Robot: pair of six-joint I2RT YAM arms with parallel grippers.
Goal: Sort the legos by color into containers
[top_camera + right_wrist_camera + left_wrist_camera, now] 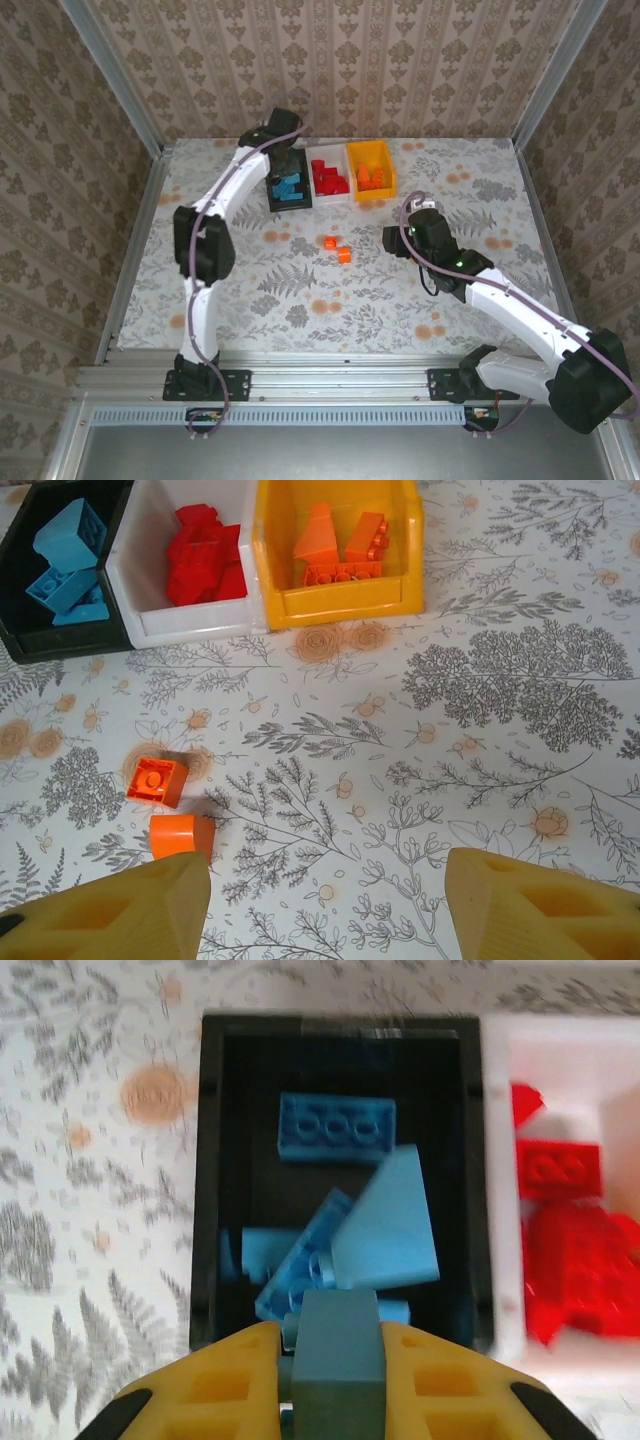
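2 orange legos on table

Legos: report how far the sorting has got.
Done: blue bricks lie in the black bin, red bricks in the white bin, orange bricks in the yellow bin. In hand: the left end effector is shut on a light blue brick over the black bin. Remaining: two orange bricks on the table, near the open right end effector.

Three bins: one black bin, one white bin, one yellow bin; two loose orange bricks near the white bin
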